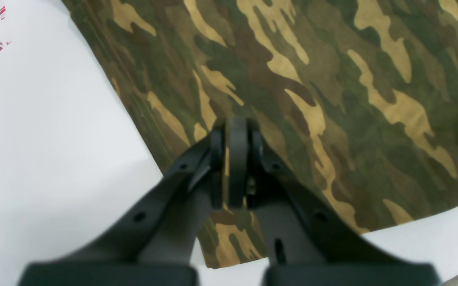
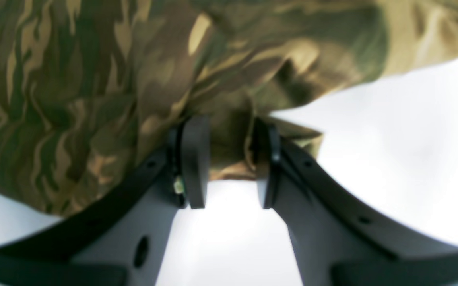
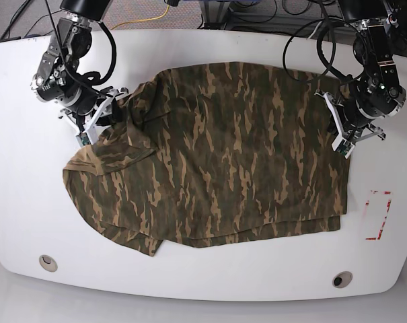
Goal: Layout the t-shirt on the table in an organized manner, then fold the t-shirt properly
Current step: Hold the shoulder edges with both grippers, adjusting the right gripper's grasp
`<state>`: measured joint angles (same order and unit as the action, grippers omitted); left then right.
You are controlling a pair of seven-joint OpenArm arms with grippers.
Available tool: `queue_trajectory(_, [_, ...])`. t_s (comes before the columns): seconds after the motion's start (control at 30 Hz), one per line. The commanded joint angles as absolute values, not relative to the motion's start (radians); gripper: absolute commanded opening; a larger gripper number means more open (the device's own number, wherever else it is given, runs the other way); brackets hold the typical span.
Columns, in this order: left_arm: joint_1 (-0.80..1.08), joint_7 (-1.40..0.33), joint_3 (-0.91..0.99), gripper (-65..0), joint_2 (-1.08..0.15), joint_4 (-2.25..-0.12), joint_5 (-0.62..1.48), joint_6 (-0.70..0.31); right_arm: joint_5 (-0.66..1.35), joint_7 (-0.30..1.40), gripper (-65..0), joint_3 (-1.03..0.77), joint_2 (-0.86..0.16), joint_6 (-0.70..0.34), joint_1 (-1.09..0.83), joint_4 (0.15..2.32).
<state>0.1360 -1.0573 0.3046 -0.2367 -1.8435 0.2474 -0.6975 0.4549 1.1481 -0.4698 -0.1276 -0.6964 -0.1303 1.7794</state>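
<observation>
The camouflage t-shirt (image 3: 223, 155) lies spread across the white table (image 3: 203, 282), its left part rumpled and folded over. My left gripper (image 1: 237, 135) is shut and empty above the t-shirt (image 1: 332, 99), near its edge; in the base view this gripper (image 3: 342, 138) is at the shirt's right side. My right gripper (image 2: 229, 159) is partly open and empty above the t-shirt (image 2: 74, 99), at the shirt's upper left corner (image 3: 99, 118).
A red rectangular outline (image 3: 377, 215) marks the table right of the shirt. Two small round holes (image 3: 48, 262) (image 3: 342, 278) sit near the front edge. Cables run behind the table's far edge.
</observation>
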Motion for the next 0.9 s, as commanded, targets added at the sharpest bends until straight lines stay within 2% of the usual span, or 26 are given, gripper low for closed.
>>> queue_trajectory(0.0, [0.127, -1.043, 0.308, -64.6, -0.248, -1.859, 0.257, -0.698, 0.516, 1.127, -50.9, -0.47, -0.142, -0.698, -0.136, 1.796])
queue_trajectory(0.33, [0.127, -1.043, 0.308, -64.6, -0.248, -1.859, 0.257, -0.698, 0.578, 1.173, -65.0, -0.469, -0.14, -0.698, -0.159, 1.801])
queue_trajectory(0.5, [0.125, -1.043, 0.308, -64.6, -0.248, -1.859, 0.257, -0.698, 0.578, 1.176, -64.5, -0.47, -0.139, -0.698, -0.16, 1.802])
queue_trajectory(0.57, [0.125, -1.043, 0.308, -64.6, -0.248, -1.859, 0.257, -0.698, 0.575, 1.176, -61.7, -0.475, -0.139, -0.698, -0.156, 1.804])
queue_trajectory(0.63, [0.125, -1.043, 0.308, -64.6, -0.249, -1.859, 0.257, -0.698, 0.573, 1.175, -54.1, -0.475, -0.142, -0.698, -0.15, 1.804])
queue_trajectory(0.8, [0.125, -1.043, 0.308, -64.6, -0.249, -1.859, 0.257, -0.698, 0.573, 1.165, -27.0, -0.506, -0.162, -0.698, -0.125, 1.827])
queue_trajectory(0.87, [0.125, -1.043, 0.308, -64.6, -0.249, -1.859, 0.257, -0.698, 0.573, 1.155, -20.1, -0.519, -0.166, -0.698, -0.119, 1.828])
